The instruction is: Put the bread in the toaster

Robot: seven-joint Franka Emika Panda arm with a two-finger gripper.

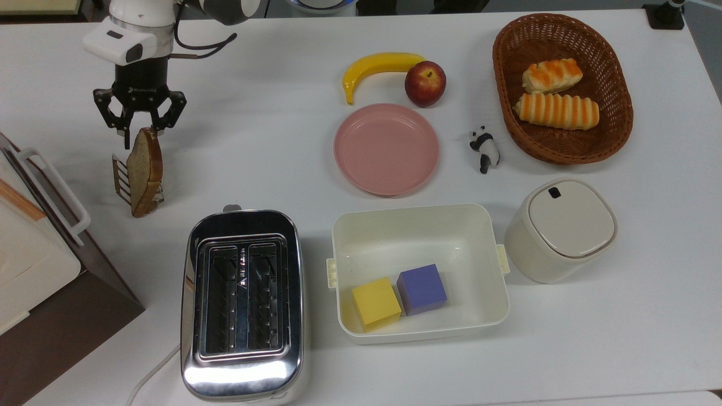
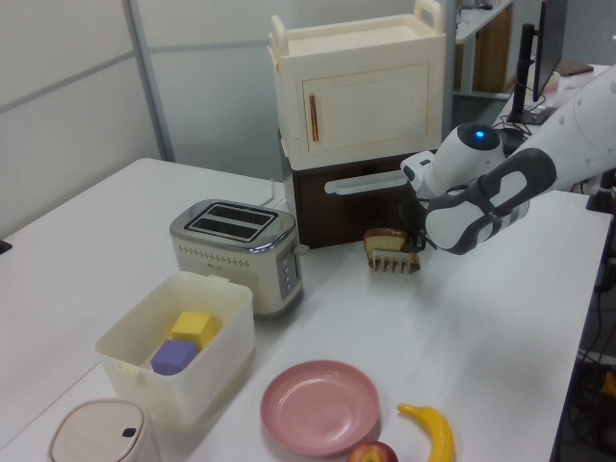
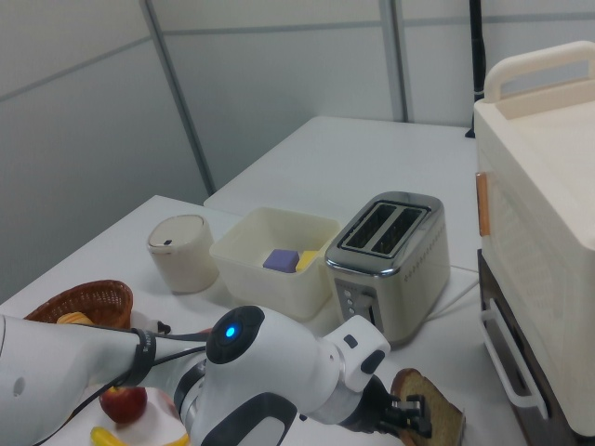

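Note:
The bread (image 1: 144, 169) is a brown slice standing on edge in a small wire toast rack (image 1: 120, 181) at the top view's left. My gripper (image 1: 139, 131) hangs just over the slice's far end, open, its fingers on either side of the crust without gripping it. The chrome toaster (image 1: 243, 299) sits nearer the front edge with both slots bare. In the left view the bread (image 2: 385, 238) rests in the rack (image 2: 393, 261) beside the gripper (image 2: 417, 241), right of the toaster (image 2: 237, 248). The right view shows the bread (image 3: 429, 411) low down and the toaster (image 3: 390, 249) behind it.
A cream cabinet on a brown base (image 1: 34, 265) stands close to the rack on the top view's left. Right of the toaster is a white bin (image 1: 420, 225) holding two cubes, then a lidded canister (image 1: 561, 228). A pink plate (image 1: 386, 148), banana, apple and bread basket (image 1: 617, 113) lie farther back.

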